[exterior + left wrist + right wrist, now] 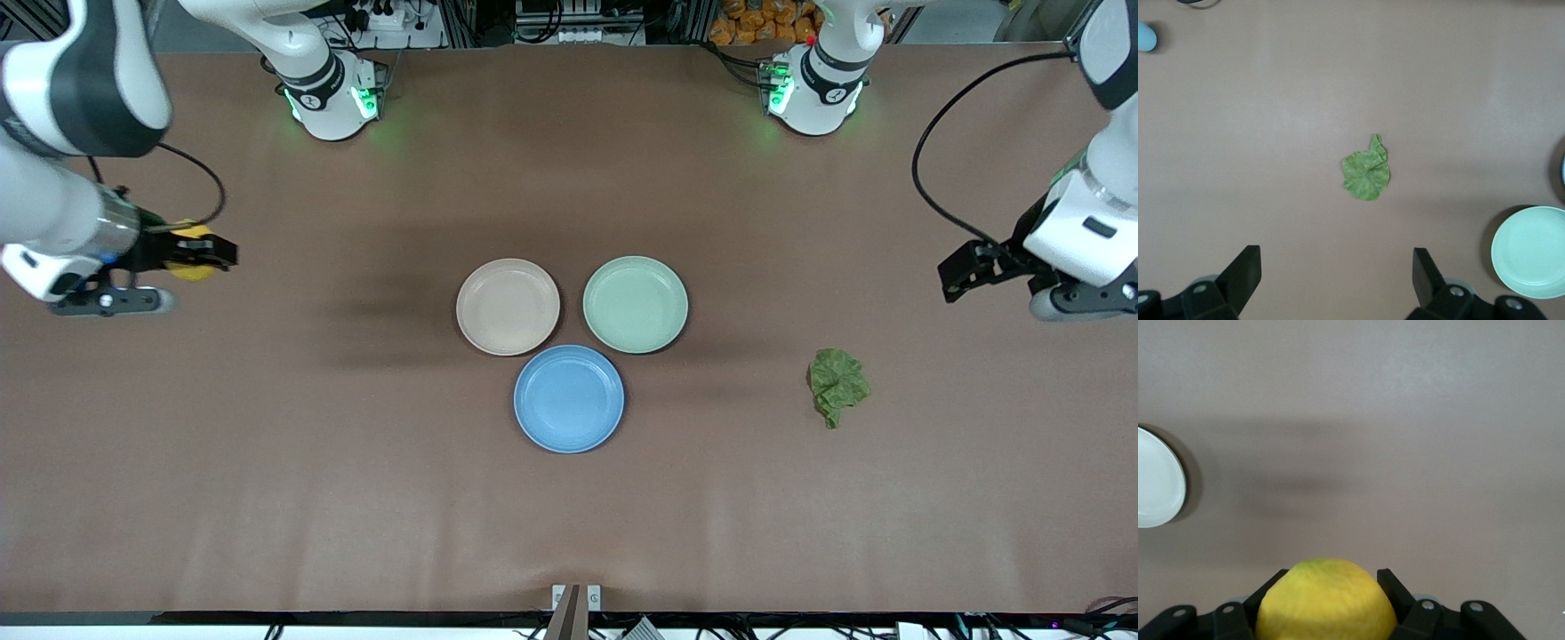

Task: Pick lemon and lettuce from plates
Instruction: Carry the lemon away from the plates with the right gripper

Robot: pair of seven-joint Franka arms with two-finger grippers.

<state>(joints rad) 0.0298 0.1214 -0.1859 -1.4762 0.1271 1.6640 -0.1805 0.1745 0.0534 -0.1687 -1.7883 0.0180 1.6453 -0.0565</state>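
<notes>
Front view: high, across the table (pixel 267 498), facing the 2 bases. Wrist views look down on it from height; left shares the mint plate (pixel 1531 252), lettuce (pixel 1366 175) with front.

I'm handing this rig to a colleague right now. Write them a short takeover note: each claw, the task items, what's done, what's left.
Right claw: shut on the lemon, held up over bare table at the right arm's end, away from the plates.
Left claw: open, holding nothing, up over the table at the left arm's end.
Lettuce: lying on the table toward the left arm's end, off any plate.
Beige plate and mint plate: both bare, side by side mid-table; the blue plate sits nearer the front camera, also bare.
Done: both items are off the plates.
Left: likely only setting the lemon down.
</notes>
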